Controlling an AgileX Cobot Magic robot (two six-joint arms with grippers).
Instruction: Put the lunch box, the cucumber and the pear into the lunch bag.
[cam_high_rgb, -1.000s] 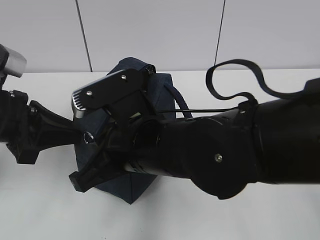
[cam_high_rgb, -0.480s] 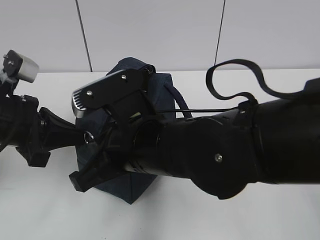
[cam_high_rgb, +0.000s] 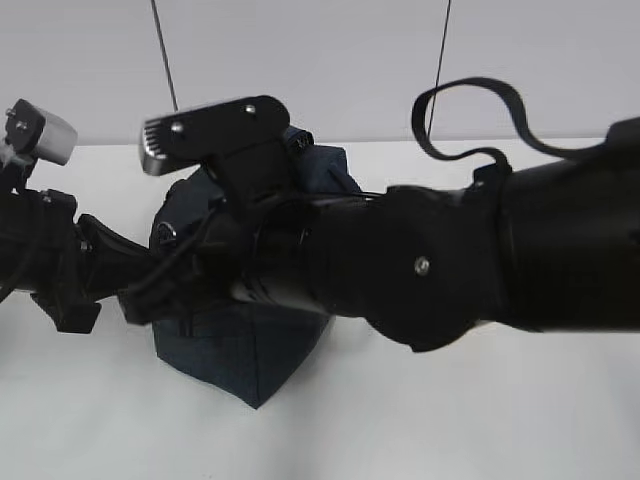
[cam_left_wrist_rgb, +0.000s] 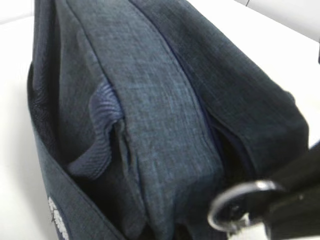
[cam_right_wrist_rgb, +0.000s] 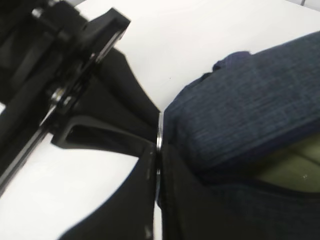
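Ring pull (cam_left_wrist_rgb: 240, 205) sits at the right gripper's closed jaws; whether it is pinched I cannot tell. Left gripper is shut at the lunch bag's (cam_high_rgb: 250, 350) edge. Best drawn steadily along the zipper — arms crowd the bag, bare table (cam_high_rgb: 450, 420) lies beyond. Something pale green shows inside.

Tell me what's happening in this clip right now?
Both arms are crowded over the lunch bag, which stands on the white table. The right tool is shut at the silver ring pull of the bag's zipper. The left tool is shut against the bag's edge. Something pale green shows inside the opening, probably the lunch box. The cucumber and pear aren't visible.
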